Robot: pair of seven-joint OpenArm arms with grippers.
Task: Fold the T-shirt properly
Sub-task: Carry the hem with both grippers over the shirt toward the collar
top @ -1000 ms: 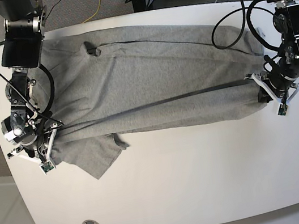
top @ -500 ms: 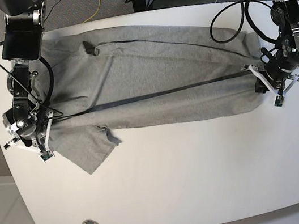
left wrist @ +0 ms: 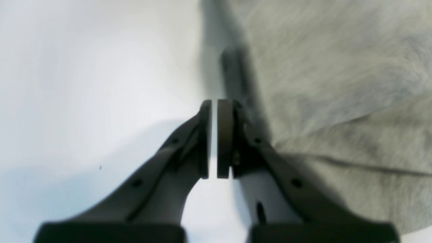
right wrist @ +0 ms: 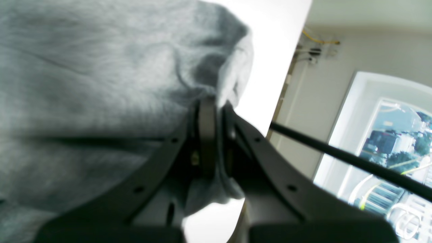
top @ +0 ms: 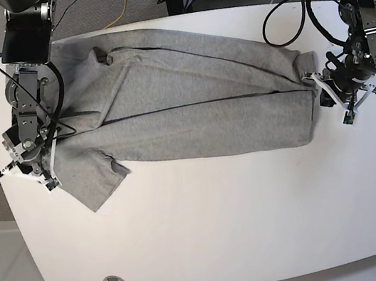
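T-shirt — grey, lengthwise fold, on white table. Right gripper — clamped on cloth edge. Left gripper — pads nearly together, nothing between, beside the cloth.

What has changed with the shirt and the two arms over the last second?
Both arms moved toward the table's far edge, the right one carrying the T-shirt. Its folded near edge drew back with them, and the sleeve flap at the base view's left trailed along. The right pincer stays clamped on fabric. The left pincer is shut beside the cloth and holds none. The white table has not moved.
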